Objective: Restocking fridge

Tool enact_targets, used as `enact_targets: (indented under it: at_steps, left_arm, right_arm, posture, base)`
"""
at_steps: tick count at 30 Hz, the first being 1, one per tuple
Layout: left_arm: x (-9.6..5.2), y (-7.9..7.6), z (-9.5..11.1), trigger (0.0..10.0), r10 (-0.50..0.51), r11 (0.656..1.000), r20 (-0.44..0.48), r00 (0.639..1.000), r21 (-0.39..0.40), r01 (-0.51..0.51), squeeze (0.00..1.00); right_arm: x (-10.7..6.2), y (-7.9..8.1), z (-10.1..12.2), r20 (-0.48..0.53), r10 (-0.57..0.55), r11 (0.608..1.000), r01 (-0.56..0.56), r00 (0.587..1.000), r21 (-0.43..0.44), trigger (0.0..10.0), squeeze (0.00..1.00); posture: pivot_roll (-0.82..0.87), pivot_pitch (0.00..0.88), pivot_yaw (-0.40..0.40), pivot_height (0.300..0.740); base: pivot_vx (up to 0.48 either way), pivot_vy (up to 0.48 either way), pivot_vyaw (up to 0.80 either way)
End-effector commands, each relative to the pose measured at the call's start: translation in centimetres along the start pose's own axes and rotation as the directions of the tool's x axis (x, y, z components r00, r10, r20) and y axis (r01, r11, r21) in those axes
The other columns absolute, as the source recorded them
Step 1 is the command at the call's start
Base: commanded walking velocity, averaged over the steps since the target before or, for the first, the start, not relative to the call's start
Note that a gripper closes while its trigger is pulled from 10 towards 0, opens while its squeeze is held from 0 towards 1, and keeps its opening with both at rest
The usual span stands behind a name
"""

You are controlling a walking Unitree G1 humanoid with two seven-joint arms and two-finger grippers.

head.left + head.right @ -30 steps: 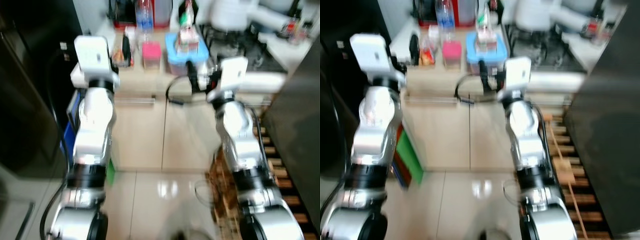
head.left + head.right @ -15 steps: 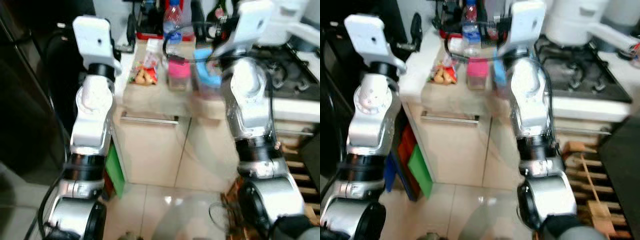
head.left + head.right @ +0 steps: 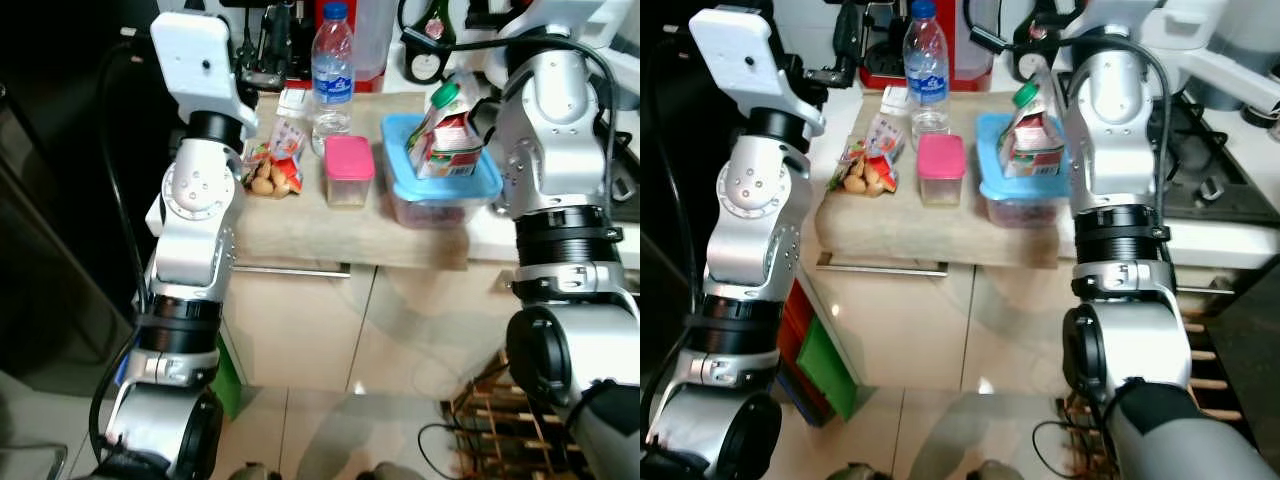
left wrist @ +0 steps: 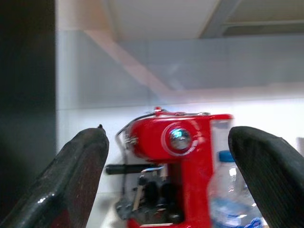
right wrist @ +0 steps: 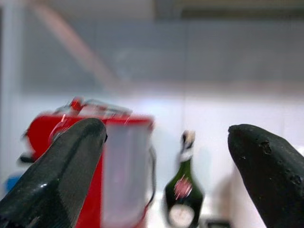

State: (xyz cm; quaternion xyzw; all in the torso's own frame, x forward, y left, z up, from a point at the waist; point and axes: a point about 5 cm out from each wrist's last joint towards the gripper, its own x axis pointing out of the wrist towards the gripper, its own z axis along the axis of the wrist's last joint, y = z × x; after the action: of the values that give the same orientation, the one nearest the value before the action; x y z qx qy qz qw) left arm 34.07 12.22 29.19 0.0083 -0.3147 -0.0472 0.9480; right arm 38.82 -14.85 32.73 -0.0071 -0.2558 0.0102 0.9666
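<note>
A pale, wood-toned counter (image 3: 350,225) stands before the robot, its front edge rounded over cream cabinet doors with a thin metal handle. On it stand the items for the fridge. A clear plastic water bottle (image 3: 331,68) with a blue cap and blue label stands upright toward the back. In front of it sits a small square tub with a pink lid (image 3: 349,170), its translucent body showing something pale inside (contents too blurred to tell). Beside that is a larger rounded-rectangular container with a light blue lid (image 3: 440,188) and clear walls; a red and white gable-top carton with a green screw cap (image 3: 445,133) stands tilted on its lid. On the other side of the pink tub lies a crinkled clear bag of round brownish snacks (image 3: 272,170), with a small pale box behind it.

At the back, against a white wall, stands a glossy red coffee machine (image 4: 175,183) with chrome fittings, and a dark green glass bottle (image 5: 183,190) with a round label.

Both silver arms are raised over the counter. The left gripper (image 4: 168,180) has its matte black fingers spread wide apart with nothing between them; the right gripper (image 5: 166,178) likewise stands wide apart and unladen
</note>
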Motion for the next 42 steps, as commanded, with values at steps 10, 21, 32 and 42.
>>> enact_targets:
  at_steps: [10, 21, 32, 42]
  left_arm:
    - [-0.3, 0.6, -0.3, 10.0, 0.012, 1.000, -0.021, 1.000, 0.014, -0.012, 0.00]
    - [-0.2, 0.8, -0.4, 10.0, 0.012, 1.000, -0.027, 1.000, 0.016, -0.012, 0.00]
    - [-0.3, 1.2, -0.6, 10.0, 0.039, 0.999, -0.027, 0.999, 0.006, -0.039, 0.00]
    - [-0.2, 1.2, -0.7, 10.0, 0.045, 0.999, -0.039, 0.998, 0.002, -0.045, 0.00]
  right_arm:
    - [-1.9, -0.4, -2.0, -0.157, -0.035, 0.998, 0.042, 0.987, 0.042, 10.0, 0.00]
    - [-3.2, -0.8, -4.6, -0.321, -0.055, 0.996, 0.073, 0.946, 0.046, 10.0, 0.00]
    - [-3.0, -1.1, -6.9, -0.493, -0.022, 0.974, 0.130, 0.870, 0.187, 10.0, 0.00]
    - [-2.8, -0.7, -7.4, -0.540, 0.030, 0.937, 0.164, 0.841, 0.307, 0.0, 0.00]
  posture:
    - [-0.11, 0.002, 0.021, 0.740]
    - [-0.10, 0.000, 0.016, 0.740]
    - [-0.11, 0.000, 0.012, 0.740]
    - [-0.11, 0.000, 0.013, 0.740]
  base:
    - [0.000, 0.000, 0.00]
    - [0.000, 0.000, 0.00]
    - [0.000, 0.000, 0.00]
    - [0.000, 0.000, 0.00]
